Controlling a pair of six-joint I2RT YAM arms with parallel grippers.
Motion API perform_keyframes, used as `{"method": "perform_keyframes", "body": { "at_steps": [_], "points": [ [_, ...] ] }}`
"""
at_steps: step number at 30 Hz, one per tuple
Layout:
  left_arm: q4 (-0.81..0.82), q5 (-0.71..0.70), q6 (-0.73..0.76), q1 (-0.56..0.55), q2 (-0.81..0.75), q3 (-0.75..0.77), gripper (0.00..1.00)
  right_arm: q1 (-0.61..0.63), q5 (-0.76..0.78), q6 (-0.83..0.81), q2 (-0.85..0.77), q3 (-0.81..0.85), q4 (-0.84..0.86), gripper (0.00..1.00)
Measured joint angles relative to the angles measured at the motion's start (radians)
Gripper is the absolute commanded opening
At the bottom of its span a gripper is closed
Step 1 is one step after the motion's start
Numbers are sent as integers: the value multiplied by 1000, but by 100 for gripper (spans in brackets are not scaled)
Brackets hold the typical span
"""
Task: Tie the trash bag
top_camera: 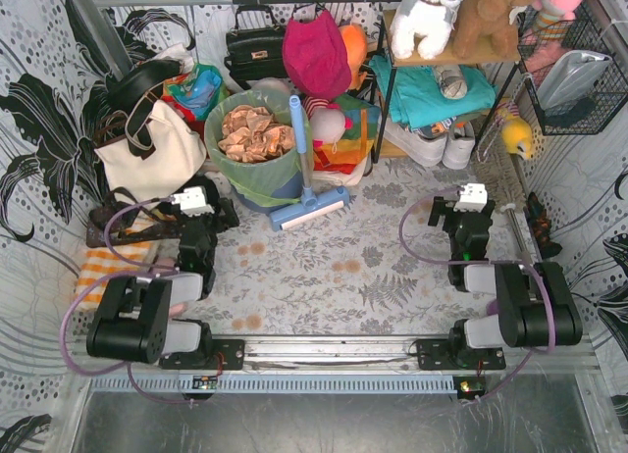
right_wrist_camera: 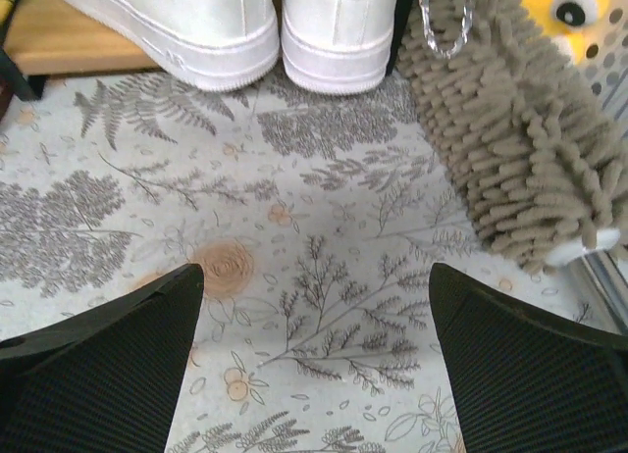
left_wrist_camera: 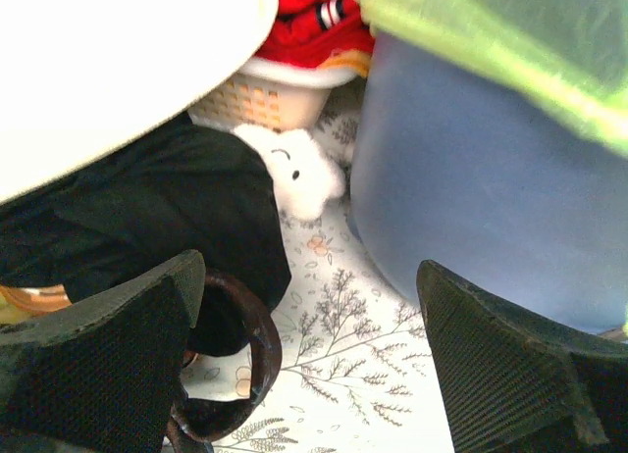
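At eleven o'clock: trash bag (top_camera: pixel 245 178), mouth untied over bin (left_wrist_camera: pixel 461 178). Left gripper (left_wrist_camera: pixel 309 276), right gripper (right_wrist_camera: pixel 314 276): spread wide, empty. Step, likely: approach; next needs rim gathered.

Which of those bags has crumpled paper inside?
The translucent green trash bag lining the blue bin; the cream tote and black handbag show none.

Top camera looks down; wrist cameras skim the shared table (top_camera: pixel 324 276) closely
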Motion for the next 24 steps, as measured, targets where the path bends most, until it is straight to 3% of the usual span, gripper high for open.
{"method": "perform_keyframes", "body": {
  "at_steps": [6, 14, 20, 24],
  "points": [
    [-214, -4, -27, 0, -187, 62, 98, 0, -40, 5, -132, 58, -195, 97],
    [-682, -7, -95, 0, -476, 232, 98, 0, -143, 62, -373, 141, -510, 97],
    [-949, 32, -69, 0, -545, 354, 98, 0, -444, 71, -467, 251, -674, 97],
    [-1024, 72, -49, 0, -594, 373, 98, 10, -634, 142, -444, 366, -724, 97]
  ]
}}
